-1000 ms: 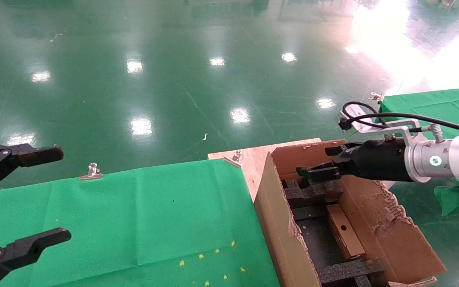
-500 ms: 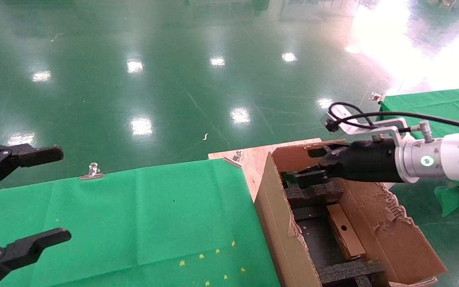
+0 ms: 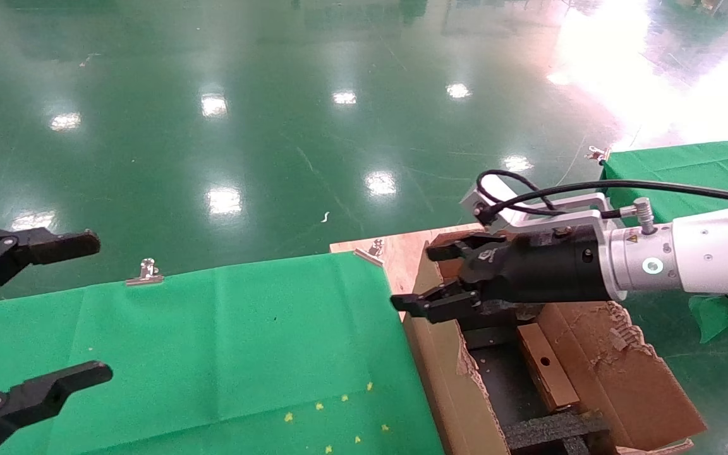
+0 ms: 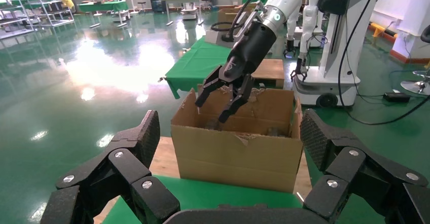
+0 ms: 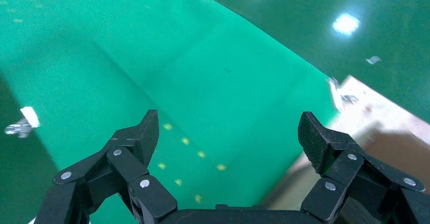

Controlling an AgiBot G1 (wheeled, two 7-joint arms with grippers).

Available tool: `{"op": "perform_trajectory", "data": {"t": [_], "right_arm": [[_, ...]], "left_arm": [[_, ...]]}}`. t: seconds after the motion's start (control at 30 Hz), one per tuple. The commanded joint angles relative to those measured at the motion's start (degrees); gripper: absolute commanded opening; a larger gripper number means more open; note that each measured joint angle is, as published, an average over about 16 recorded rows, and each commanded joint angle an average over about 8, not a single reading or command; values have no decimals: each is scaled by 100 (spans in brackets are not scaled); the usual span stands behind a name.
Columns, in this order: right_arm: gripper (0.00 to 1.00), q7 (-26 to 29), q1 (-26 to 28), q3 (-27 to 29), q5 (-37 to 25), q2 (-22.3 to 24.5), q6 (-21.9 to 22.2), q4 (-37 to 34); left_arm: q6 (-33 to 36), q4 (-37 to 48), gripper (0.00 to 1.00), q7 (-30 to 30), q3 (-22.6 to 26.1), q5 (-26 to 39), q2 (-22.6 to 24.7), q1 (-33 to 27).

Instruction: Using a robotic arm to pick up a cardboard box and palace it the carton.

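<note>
Across the lower left of the head view, a green cloth [image 3: 225, 354] covers a table, pinned by a metal clip [image 3: 145, 272] at its far edge, with small yellow specks [image 3: 339, 411] toward 5 o'clock of the cloth; a bare wooden corner [image 3: 402, 249] shows where the cloth ends. Beyond lies a glossy green floor [image 3: 275, 126] mirroring ceiling lights, and a second green-draped table [image 3: 686, 167] is cut off at 3 o'clock. The left wrist view shows shelving, desks and another white robot base [image 4: 324, 77] in the background. The carton [image 3: 440, 373] stands just beside the cloth at 5 o'clock of the head view, its near end running out of frame; black foam inserts [image 3: 553, 430] line its interior, partly hidden by the flaps. The cardboard box [image 3: 547, 366] lies inside the carton, against its right wall, a small round hole facing up. The robotic arm's right gripper [image 3: 433, 278] hovers over the carton's far left corner, fingers spread wide and holding nothing. The left gripper [image 3: 42, 309] is parked at 8 o'clock, also spread wide and empty.
</note>
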Motion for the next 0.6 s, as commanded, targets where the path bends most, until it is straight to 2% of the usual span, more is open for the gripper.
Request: {"op": "perform_trajectory", "data": {"t": [0.03, 0.6], "right_arm": [[100, -179, -125, 207, 125, -58, -131, -16], [100, -1693, -1179, 1959, 1181, -546, -1241, -151]], "left_arm": [[0, 0, 100, 0, 0, 0, 0, 0], [0, 0, 100, 0, 0, 0, 0, 0]]}}
